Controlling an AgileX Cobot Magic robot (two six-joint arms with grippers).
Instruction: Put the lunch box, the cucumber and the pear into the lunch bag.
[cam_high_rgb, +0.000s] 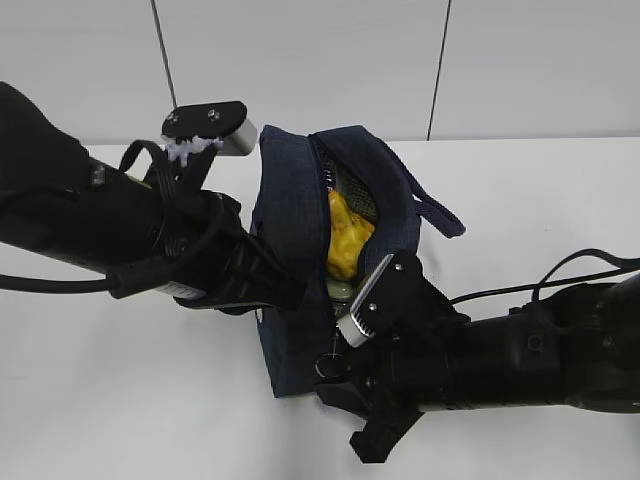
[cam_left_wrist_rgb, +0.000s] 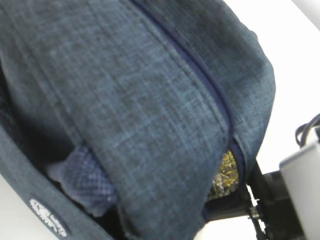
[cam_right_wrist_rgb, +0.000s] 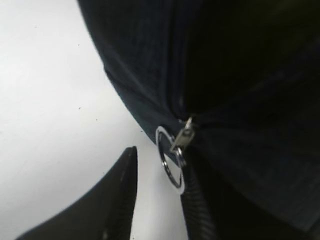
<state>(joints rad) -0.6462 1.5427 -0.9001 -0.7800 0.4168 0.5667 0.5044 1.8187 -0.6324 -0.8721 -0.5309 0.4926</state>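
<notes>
One lunch bag (cam_high_rgb: 295, 215), holding one pear (cam_high_rgb: 345, 240) and one pale-green lunch box (cam_high_rgb: 340, 290) edge; one silver ring pull (cam_right_wrist_rgb: 169, 162); one loop handle (cam_high_rgb: 435, 212); two robot arms.

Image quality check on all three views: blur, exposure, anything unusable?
Exterior view: sharp, evenly lit, pear readable inside the lunch bag. Left wrist view: too close, bag fabric soft, white background blown out. Right wrist view: bag underexposed to near black, ring pull fairly sharp, dark finger blurred.

I work in what looks like a lab: a bare white table (cam_high_rgb: 120, 400), and behind it plain pale wall panels (cam_high_rgb: 300, 60).
</notes>
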